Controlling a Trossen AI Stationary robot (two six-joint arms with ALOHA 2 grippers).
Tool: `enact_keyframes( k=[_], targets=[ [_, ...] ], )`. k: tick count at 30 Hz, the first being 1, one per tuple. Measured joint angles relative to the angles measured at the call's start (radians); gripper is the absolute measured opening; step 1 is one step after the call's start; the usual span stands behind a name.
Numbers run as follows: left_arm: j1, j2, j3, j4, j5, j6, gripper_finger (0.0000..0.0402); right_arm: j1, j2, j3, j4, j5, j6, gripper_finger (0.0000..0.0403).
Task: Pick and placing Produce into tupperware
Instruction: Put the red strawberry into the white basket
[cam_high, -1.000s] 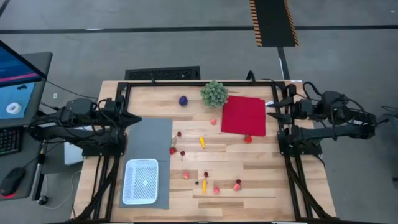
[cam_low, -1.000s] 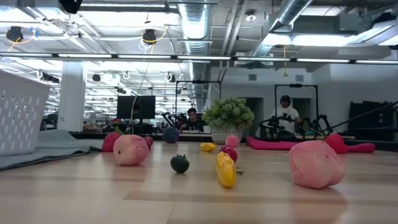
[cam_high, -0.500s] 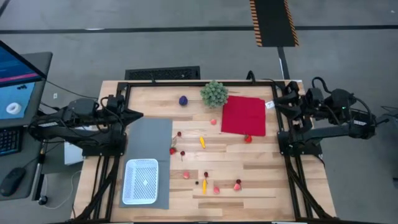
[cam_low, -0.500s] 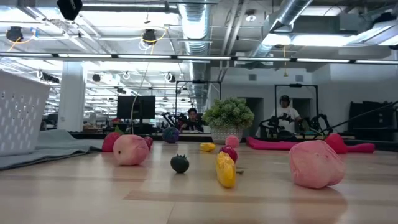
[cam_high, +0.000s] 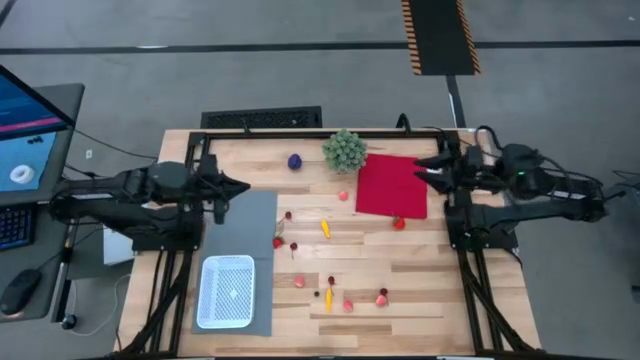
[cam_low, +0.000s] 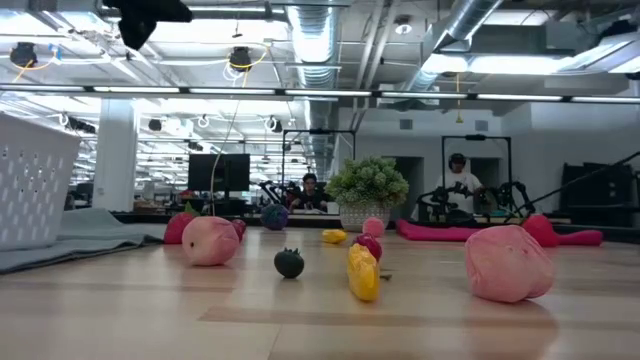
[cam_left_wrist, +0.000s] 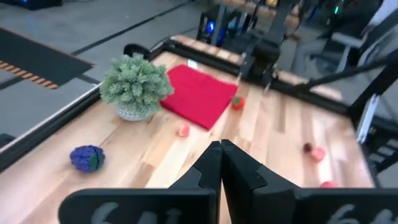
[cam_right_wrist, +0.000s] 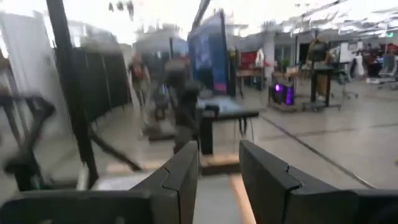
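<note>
The produce lies scattered on the wooden table: a purple ball (cam_high: 295, 161) at the far side, a yellow piece (cam_high: 325, 228) in the middle, a red piece (cam_high: 399, 223) by the cloth, and pink and red pieces (cam_high: 299, 282) near the front. The white tupperware (cam_high: 226, 292) stands on a grey mat (cam_high: 245, 225) at the near left. My left gripper (cam_high: 243, 187) hangs shut above the mat's far end, pointing toward the table's right edge; its shut fingertips (cam_left_wrist: 220, 147) hold nothing. My right gripper (cam_high: 420, 166) stands open above the red cloth's right edge, with nothing between its fingers (cam_right_wrist: 186, 165).
A green bushy plant (cam_high: 344, 150) stands at the far middle, next to a flat red cloth (cam_high: 392, 185). A black frame rail (cam_high: 300, 133) runs along the table's edges. A monitor (cam_high: 30, 120) and keyboard sit off the table's left side.
Both grippers have come in from the table's sides over its surface: the left toward the right edge, tipping slightly down, the right toward the left edge with a roll of its wrist. Neither has opened or shut. The produce and the tupperware have kept still.
</note>
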Motion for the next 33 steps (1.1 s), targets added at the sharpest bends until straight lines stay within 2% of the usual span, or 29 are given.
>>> enact_keyframes(
  k=[5,13,17,21,27,33],
  targets=[
    [0.000,0.087,0.000,0.055,-0.029,0.028,0.0000,-0.004,0.122,0.000,-0.071,-0.016,0.036,0.0143],
    [0.000,0.177,0.000,0.095,0.000,0.048,0.0000,-0.004,0.260,0.057,-0.534,-0.021,0.224,0.0143],
    [0.000,0.213,0.000,0.112,-0.009,0.048,0.0000,-0.003,0.325,0.060,-0.687,-0.038,0.272,0.0145],
    [0.000,0.246,0.000,0.134,-0.011,0.048,0.0000,0.007,0.396,0.060,-0.825,-0.039,0.313,0.0167],
    [0.000,0.288,0.000,0.179,-0.011,0.066,0.0000,-0.006,0.477,0.060,-0.869,-0.008,0.339,0.0211],
    [0.000,0.310,0.001,0.165,-0.004,0.062,0.0000,-0.025,0.560,0.060,-0.805,0.015,0.299,0.0212]
  ],
)
